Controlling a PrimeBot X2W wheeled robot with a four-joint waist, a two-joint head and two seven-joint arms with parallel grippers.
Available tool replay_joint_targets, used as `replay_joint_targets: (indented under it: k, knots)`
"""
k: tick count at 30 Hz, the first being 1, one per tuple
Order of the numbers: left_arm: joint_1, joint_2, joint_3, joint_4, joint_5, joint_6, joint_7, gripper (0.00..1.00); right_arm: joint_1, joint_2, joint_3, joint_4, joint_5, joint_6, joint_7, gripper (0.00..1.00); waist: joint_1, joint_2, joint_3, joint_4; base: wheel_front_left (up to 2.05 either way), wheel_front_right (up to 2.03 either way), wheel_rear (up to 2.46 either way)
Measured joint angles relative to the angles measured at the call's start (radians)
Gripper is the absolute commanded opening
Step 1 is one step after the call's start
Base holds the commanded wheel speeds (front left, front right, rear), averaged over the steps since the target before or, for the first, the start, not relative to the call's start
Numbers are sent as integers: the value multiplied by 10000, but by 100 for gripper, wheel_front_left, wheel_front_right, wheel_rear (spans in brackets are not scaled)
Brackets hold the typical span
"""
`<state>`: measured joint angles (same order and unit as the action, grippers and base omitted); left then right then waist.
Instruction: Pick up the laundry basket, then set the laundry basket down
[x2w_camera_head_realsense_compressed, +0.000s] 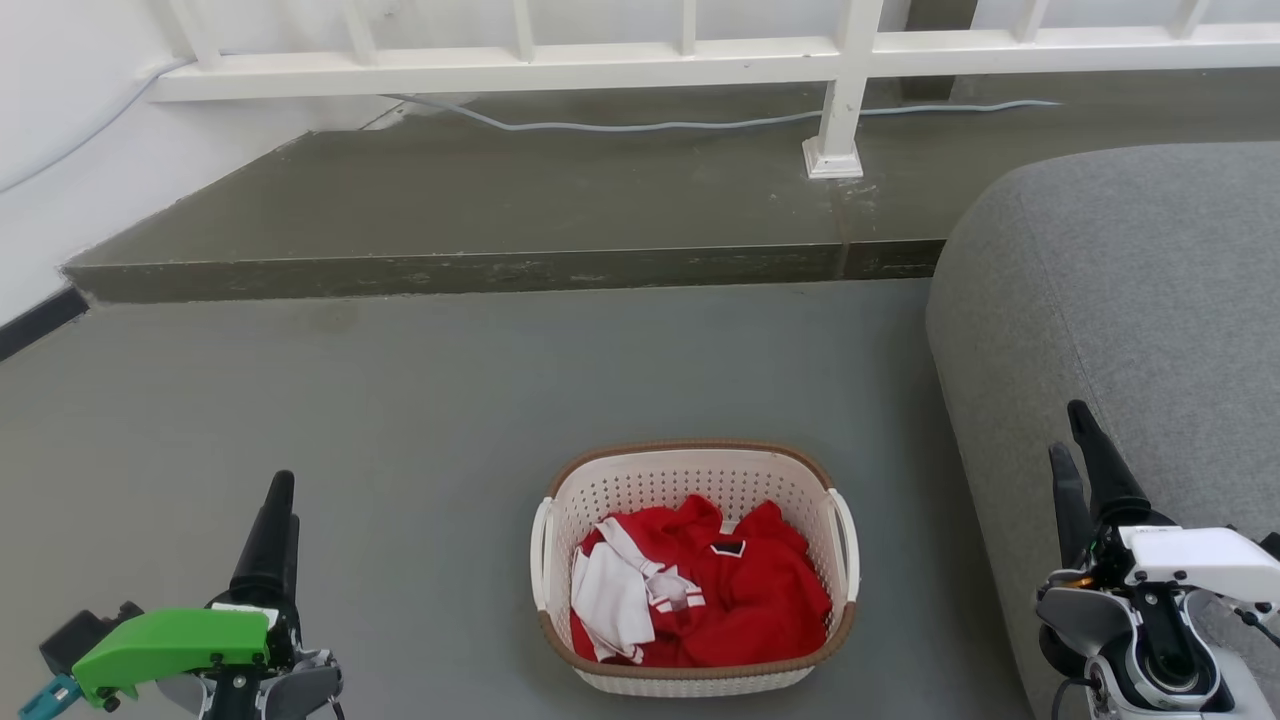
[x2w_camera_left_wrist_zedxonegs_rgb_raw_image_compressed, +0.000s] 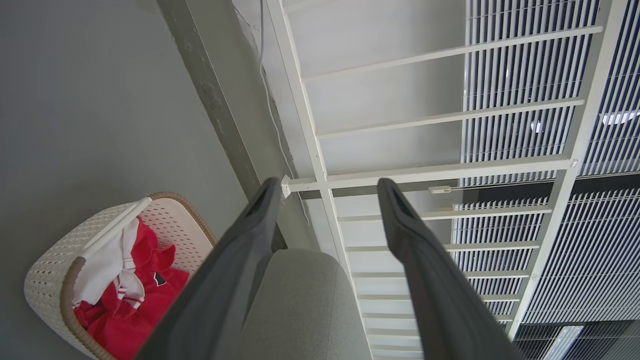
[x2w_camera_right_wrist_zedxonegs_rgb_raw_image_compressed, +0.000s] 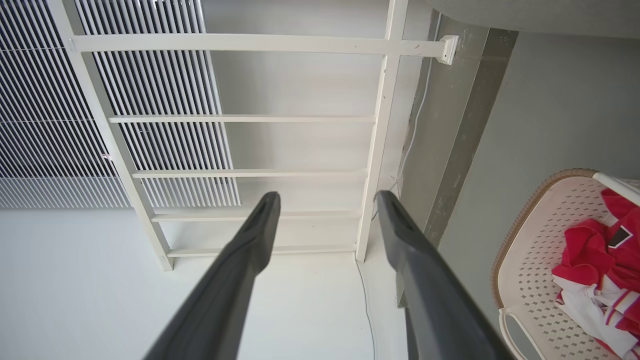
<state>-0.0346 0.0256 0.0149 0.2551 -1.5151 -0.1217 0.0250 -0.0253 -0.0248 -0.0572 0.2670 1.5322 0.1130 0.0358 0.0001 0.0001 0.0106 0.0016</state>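
Nearest in the head view are the two grippers at the bottom edge. The left gripper (x2w_camera_head_realsense_compressed: 280, 490) is at the lower left under a green cover (x2w_camera_head_realsense_compressed: 170, 640), its dark fingers seen edge-on, so their gap cannot be read here. The right gripper (x2w_camera_head_realsense_compressed: 1070, 433) is at the lower right in front of the side of a grey sofa (x2w_camera_head_realsense_compressed: 1120, 300), its fingers a little apart and holding nothing. Between them the laundry basket (x2w_camera_head_realsense_compressed: 690, 478) stands upright on the grey floor (x2w_camera_head_realsense_compressed: 300, 400), just beside the sofa and well short of the edge of the dark step (x2w_camera_head_realsense_compressed: 500, 200). Both grippers are apart from it. A red garment (x2w_camera_head_realsense_compressed: 750, 600) and a white cloth (x2w_camera_head_realsense_compressed: 610, 590) lie crumpled inside. On the step stands a white railing (x2w_camera_head_realsense_compressed: 600, 65), with a pale cable (x2w_camera_head_realsense_compressed: 650, 125) lying along the step by its post. In the left wrist view the left gripper (x2w_camera_left_wrist_zedxonegs_rgb_raw_image_compressed: 328, 187) is spread wide with nothing between its fingers. The laundry basket (x2w_camera_left_wrist_zedxonegs_rgb_raw_image_compressed: 47, 270) shows at the lower left on the floor, the sofa's rounded end lies between the fingers near the bottom, and the railing and slatted blinds (x2w_camera_left_wrist_zedxonegs_rgb_raw_image_compressed: 525, 65) are beyond. In the right wrist view the right gripper (x2w_camera_right_wrist_zedxonegs_rgb_raw_image_compressed: 325, 197) is likewise spread wide and empty, pointing at the railing. The laundry basket (x2w_camera_right_wrist_zedxonegs_rgb_raw_image_compressed: 530, 260) sits at the lower right edge, clear of the fingers.
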Motion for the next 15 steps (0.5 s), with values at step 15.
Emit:
replay_joint_targets:
  k: [15]
  knots:
    - [-4, 332, -639, -176, 1848, 0, -491, 100, -81, -433, 825, -127, -1371, 2, -543, 100, 0, 0, 29, -1, 0, 0, 0]
